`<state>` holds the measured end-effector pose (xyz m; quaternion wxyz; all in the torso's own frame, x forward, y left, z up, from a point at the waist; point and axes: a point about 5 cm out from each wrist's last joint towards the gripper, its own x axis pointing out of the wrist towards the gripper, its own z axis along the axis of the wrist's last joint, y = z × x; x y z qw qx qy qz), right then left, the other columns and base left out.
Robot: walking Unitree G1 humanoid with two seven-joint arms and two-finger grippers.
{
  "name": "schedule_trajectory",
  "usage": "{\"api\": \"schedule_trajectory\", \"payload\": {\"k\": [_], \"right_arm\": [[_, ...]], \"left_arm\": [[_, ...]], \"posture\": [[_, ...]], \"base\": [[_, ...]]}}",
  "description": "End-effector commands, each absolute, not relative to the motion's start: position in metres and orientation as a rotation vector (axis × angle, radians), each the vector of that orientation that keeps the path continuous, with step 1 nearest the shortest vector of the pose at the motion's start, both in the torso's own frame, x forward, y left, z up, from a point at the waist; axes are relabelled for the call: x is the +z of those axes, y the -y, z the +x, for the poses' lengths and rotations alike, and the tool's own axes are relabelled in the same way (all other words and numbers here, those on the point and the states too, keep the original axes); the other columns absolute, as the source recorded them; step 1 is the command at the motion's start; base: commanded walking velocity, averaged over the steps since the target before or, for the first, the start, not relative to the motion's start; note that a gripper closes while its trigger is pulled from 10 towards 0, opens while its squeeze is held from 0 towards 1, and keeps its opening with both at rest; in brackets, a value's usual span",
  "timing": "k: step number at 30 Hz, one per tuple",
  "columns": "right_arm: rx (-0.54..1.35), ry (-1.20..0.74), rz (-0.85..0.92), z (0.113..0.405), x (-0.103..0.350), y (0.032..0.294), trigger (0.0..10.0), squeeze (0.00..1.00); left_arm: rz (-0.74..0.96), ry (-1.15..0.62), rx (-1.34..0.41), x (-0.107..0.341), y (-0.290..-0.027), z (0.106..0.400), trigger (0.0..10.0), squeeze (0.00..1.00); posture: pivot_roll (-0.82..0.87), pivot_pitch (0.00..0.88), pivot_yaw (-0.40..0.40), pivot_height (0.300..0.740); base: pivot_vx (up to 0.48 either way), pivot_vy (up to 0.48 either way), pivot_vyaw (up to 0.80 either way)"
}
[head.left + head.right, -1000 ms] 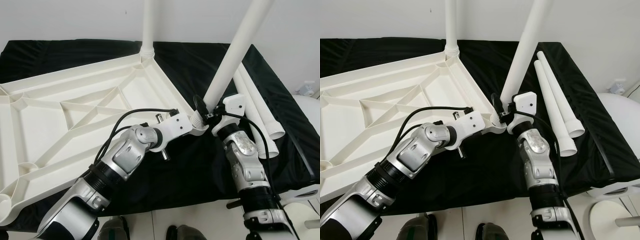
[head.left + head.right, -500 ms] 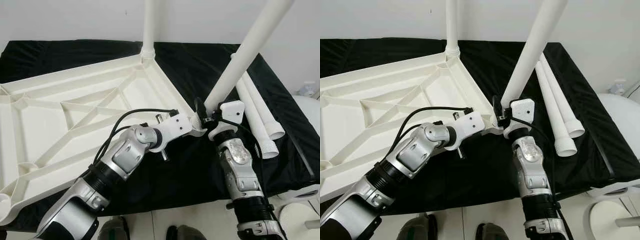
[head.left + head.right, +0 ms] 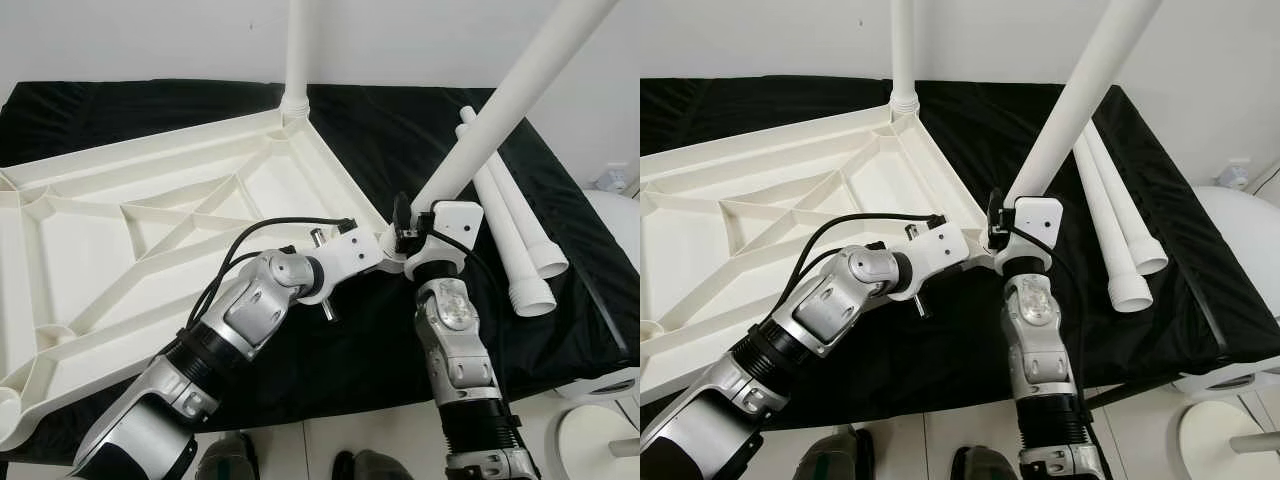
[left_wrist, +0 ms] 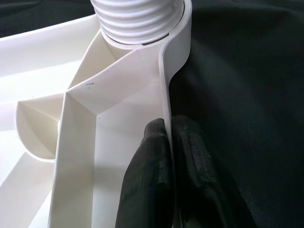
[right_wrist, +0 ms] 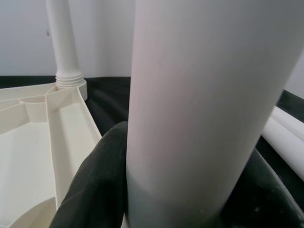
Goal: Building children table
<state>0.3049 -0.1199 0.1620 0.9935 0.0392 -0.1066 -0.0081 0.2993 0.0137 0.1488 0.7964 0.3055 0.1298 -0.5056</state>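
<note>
So I've got the white tabletop [image 3: 150, 230] lying upside down on the black-covered worktop [image 3: 400, 130]. My left gripper [image 4: 168, 156] is pinched shut on its thin rim near the corner socket. My right gripper [image 3: 1002, 225] is clamped low around the leg [image 3: 500, 120], which leans at that socket. Hollow plastic: light, stiff, bit slick I'd guess, so gripping low near the thread feels right. Two spare legs [image 3: 515, 235] lie beside it.

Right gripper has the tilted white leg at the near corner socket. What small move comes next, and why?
Probably tip the white plastic table leg upright before twisting. It leans away to the robot's right, while its ribbed end sits at the white upturned tabletop corner. The right gripper clamps it low and the left gripper pinches the rim, steadying it.
</note>
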Motion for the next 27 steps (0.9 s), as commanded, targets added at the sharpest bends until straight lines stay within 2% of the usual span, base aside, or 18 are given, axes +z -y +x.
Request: {"api": "schedule_trajectory", "payload": {"k": [1, 6, 16, 27], "right_arm": [[-0.028, 0.089, 0.083, 0.307, 0.144, 0.119, 10.0, 0.00], [0.023, 0.009, 0.046, 0.316, 0.141, 0.126, 10.0, 0.00], [0.064, -0.028, -0.038, 0.325, 0.142, 0.147, 10.0, 0.00], [0.125, -0.019, -0.079, 0.313, 0.128, 0.142, 10.0, 0.00]], "left_arm": [[0.674, -0.243, -1.117, 0.154, -0.006, 0.295, 10.0, 0.00], [0.674, -0.241, -1.118, 0.154, -0.005, 0.296, 10.0, 0.00], [0.669, -0.240, -1.114, 0.155, -0.005, 0.296, 10.0, 0.00], [0.669, -0.240, -1.111, 0.156, -0.005, 0.296, 10.0, 0.00]], "posture": [[-0.02, 0.088, -0.033, 0.740], [-0.02, 0.091, -0.032, 0.740], [-0.02, 0.093, -0.038, 0.740], [-0.02, 0.094, -0.039, 0.740]], "base": [[0.000, 0.000, 0.00], [0.000, 0.000, 0.00], [0.000, 0.000, 0.00], [0.000, 0.000, 0.00]]}}
